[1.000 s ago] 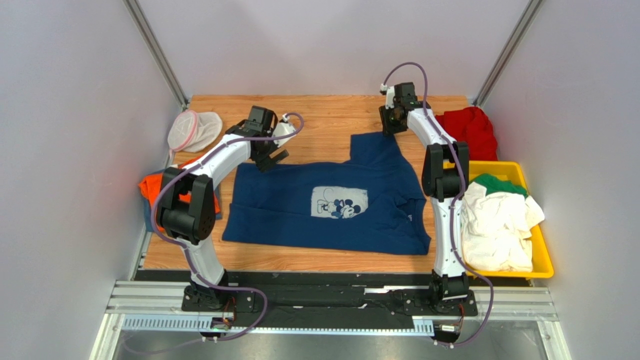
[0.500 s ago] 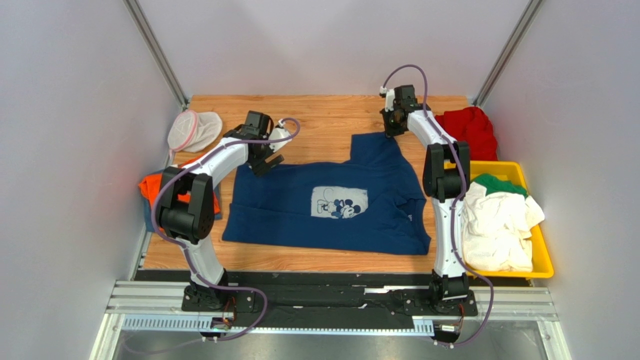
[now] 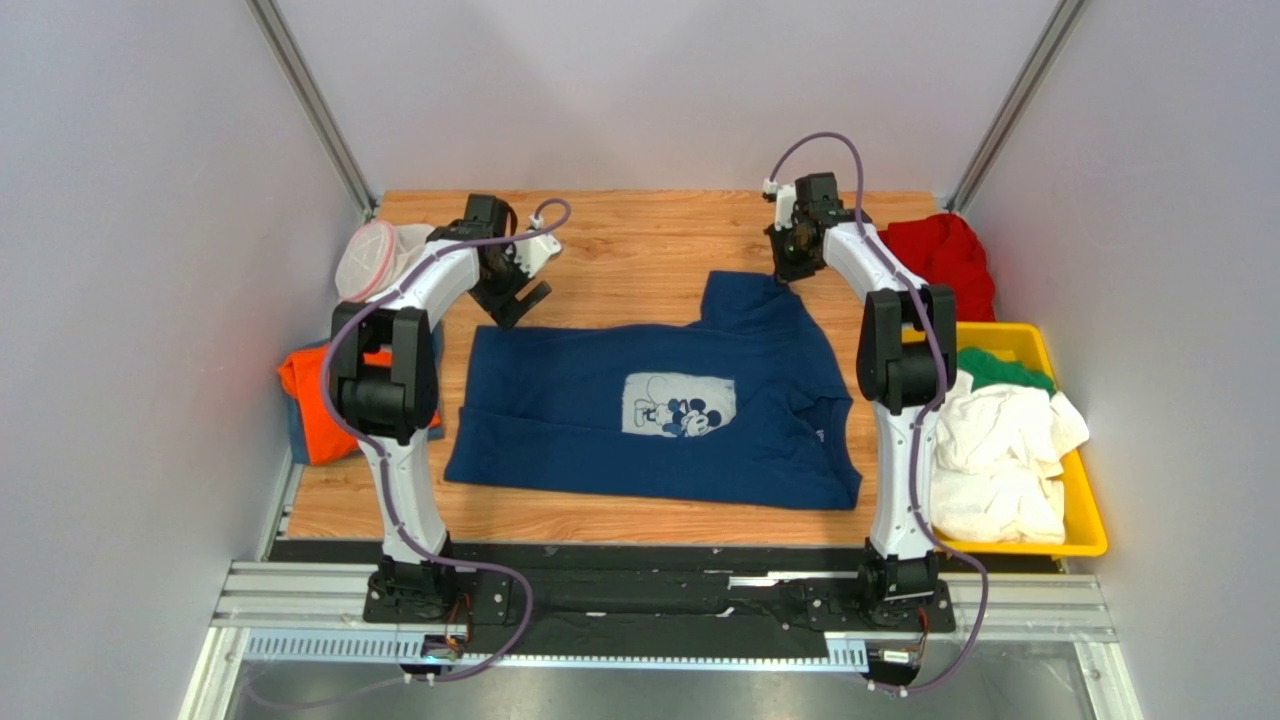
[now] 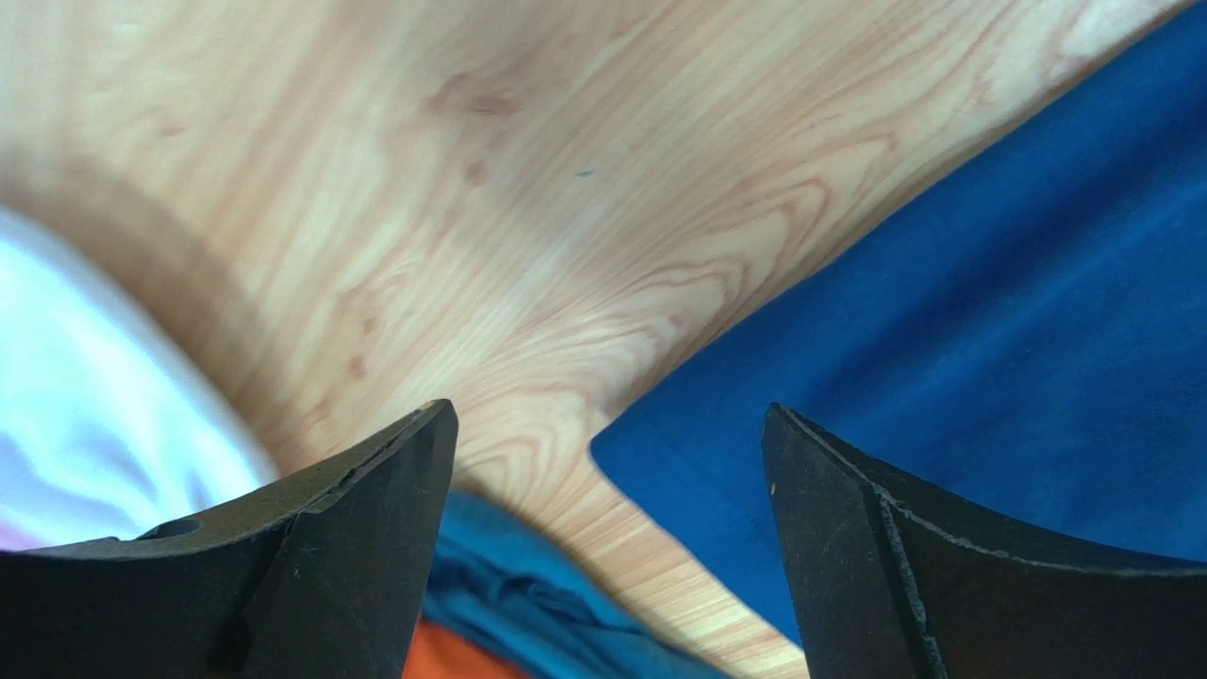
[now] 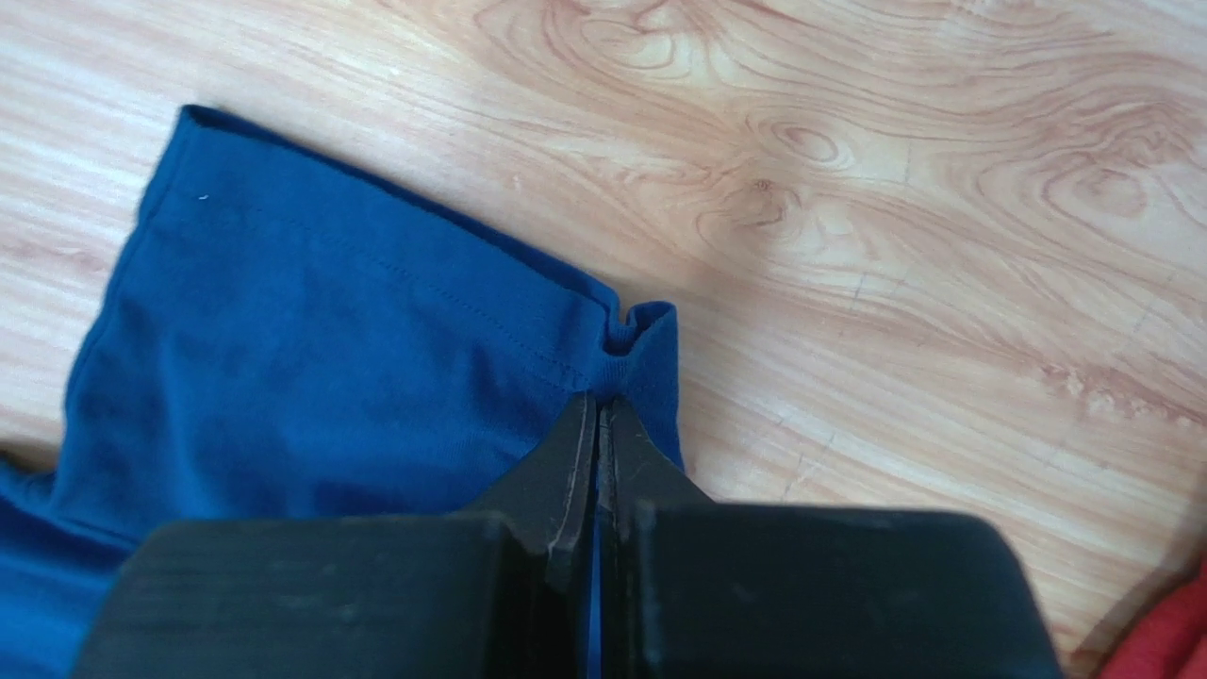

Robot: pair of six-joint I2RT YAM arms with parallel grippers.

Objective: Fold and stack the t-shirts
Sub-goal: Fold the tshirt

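Note:
A navy t-shirt (image 3: 661,413) with a pale Mickey print lies spread flat mid-table. My right gripper (image 3: 783,275) is at its far right sleeve, jaws shut on the puckered sleeve-hem corner (image 5: 631,347); the right wrist view shows the gripper (image 5: 607,408) pinching that navy cloth. My left gripper (image 3: 507,303) hovers open over the shirt's far left corner (image 4: 624,446), which lies between the spread fingers (image 4: 340,552) without touching them. An orange t-shirt (image 3: 308,393) sits at the left edge. A red one (image 3: 939,255) lies at the far right.
A yellow bin (image 3: 1085,518) at the right holds white (image 3: 992,458) and green (image 3: 995,366) t-shirts. A white mesh pouch (image 3: 373,258) with a pink rim lies at the far left corner, close behind my left arm. Teal-blue cloth (image 4: 531,601) lies by the orange shirt.
My right gripper has shut on the navy sleeve corner. My left gripper has swung left and further back, from the shirt's far edge to its far left corner, still open.

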